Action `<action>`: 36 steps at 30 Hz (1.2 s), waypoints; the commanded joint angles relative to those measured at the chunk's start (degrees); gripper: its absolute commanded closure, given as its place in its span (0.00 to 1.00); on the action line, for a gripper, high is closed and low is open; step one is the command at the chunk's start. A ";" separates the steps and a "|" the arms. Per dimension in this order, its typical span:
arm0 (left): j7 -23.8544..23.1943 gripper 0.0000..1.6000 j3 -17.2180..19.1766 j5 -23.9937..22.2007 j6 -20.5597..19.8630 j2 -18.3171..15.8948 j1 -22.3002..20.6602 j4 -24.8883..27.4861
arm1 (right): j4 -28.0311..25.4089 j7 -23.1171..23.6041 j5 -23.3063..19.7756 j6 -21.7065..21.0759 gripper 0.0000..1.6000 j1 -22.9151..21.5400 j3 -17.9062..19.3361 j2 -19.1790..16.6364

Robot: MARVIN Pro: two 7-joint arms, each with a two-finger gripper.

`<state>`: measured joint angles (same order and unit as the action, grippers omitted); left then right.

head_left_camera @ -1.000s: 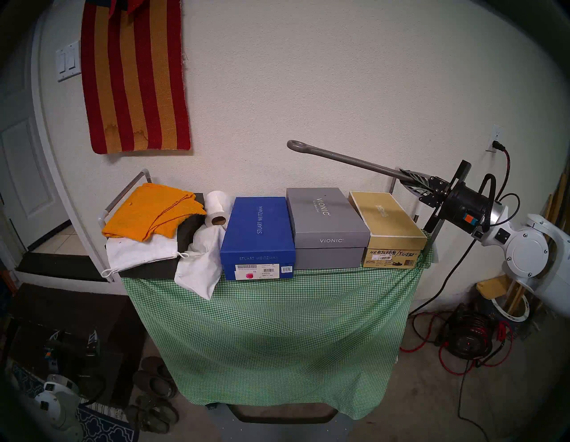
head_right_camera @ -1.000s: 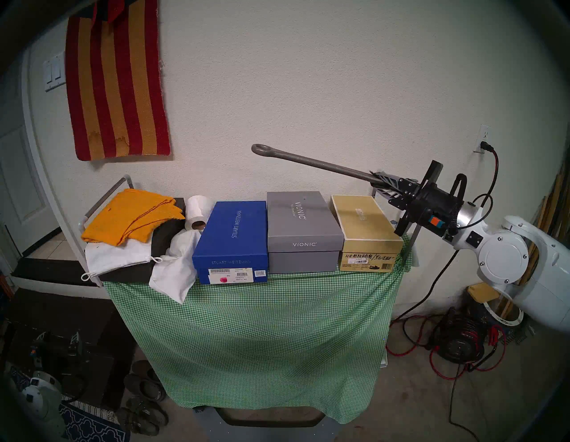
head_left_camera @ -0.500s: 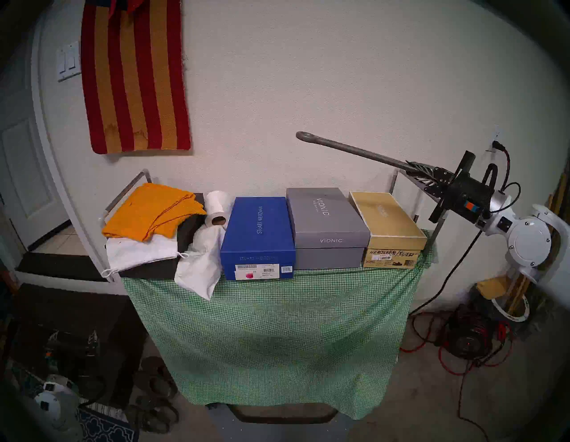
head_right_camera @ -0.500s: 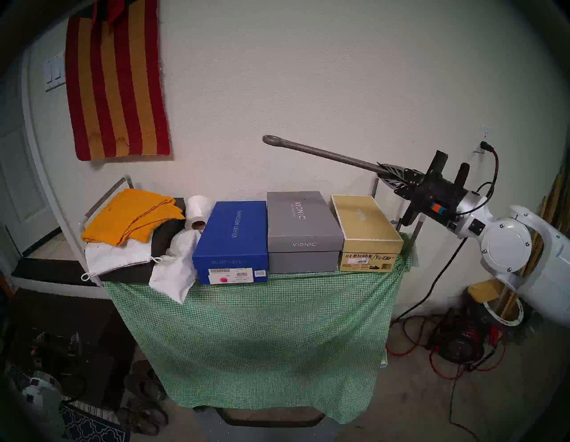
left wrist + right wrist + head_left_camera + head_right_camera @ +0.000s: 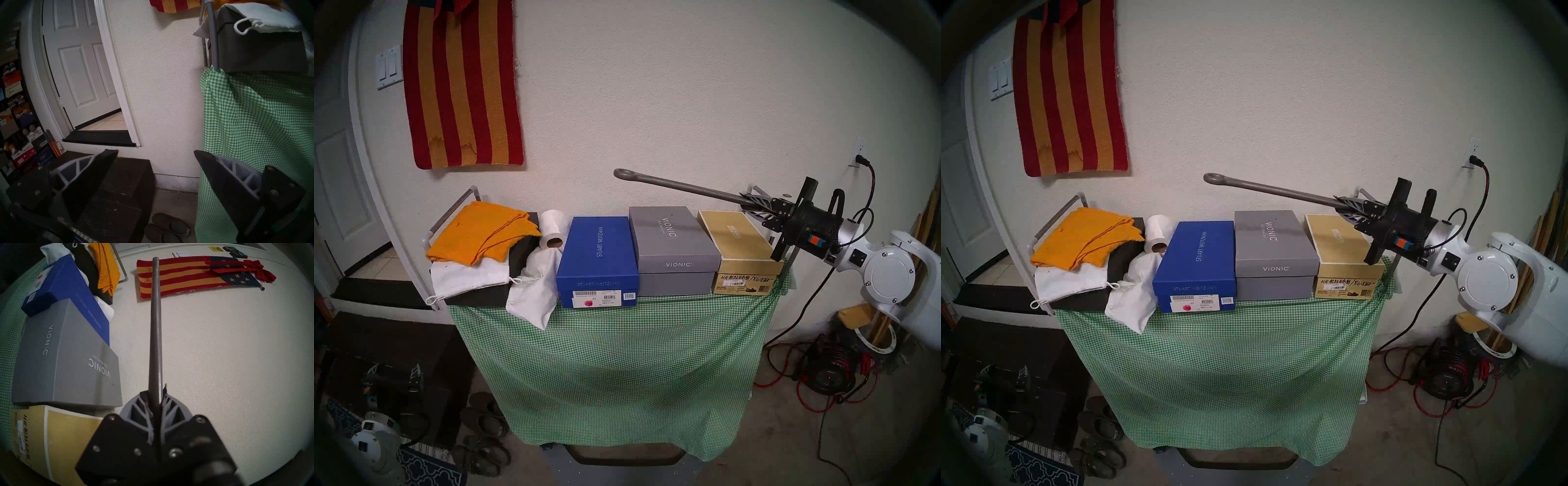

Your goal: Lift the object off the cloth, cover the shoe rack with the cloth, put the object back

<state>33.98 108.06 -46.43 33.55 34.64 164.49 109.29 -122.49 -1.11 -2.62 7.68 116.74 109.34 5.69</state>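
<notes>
On top of the rack stand 3 shoeboxes in a row: 1 blue shoebox [image 5: 598, 258], 1 grey shoebox [image 5: 673, 249] and 1 tan shoebox [image 5: 742, 251], plus 1 dark box [image 5: 490, 294] at the left end. There are also 1 orange folded cloth [image 5: 480, 230], 2 white drawstring bags [image 5: 466, 280], 1 paper roll [image 5: 552, 228], 1 gingham cloth [image 5: 619, 370] and 1 metal shoehorn [image 5: 680, 186]. 2 grippers show: the right gripper [image 5: 751, 201] and the left gripper [image 5: 155, 152].

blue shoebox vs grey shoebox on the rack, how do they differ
The blue shoebox is bright blue and reads STUART WEITZMAN; the grey shoebox is plain grey and reads VIONIC. The blue one has white barcode stickers on its front end; the grey one's front shows none. The blue one sits left, next to the white bag; the grey one sits between the blue and the tan shoebox. Both are closed and lie flat, side by side.
</notes>
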 commanded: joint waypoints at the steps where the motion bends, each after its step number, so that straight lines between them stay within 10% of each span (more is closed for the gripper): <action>1: -0.23 0.00 0.42 -0.04 -0.08 0.56 0.51 0.38 | -1.77 0.17 0.01 -1.55 1.00 -1.48 -0.60 0.04; 36: -1.75 0.00 1.84 1.24 -2.47 2.89 0.51 1.17 | -3.31 2.87 0.19 -5.80 1.00 -6.66 -5.52 0.04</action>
<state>32.42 109.56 -45.02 31.09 37.01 164.50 110.21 -125.70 1.13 -2.66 1.54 111.53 104.15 5.62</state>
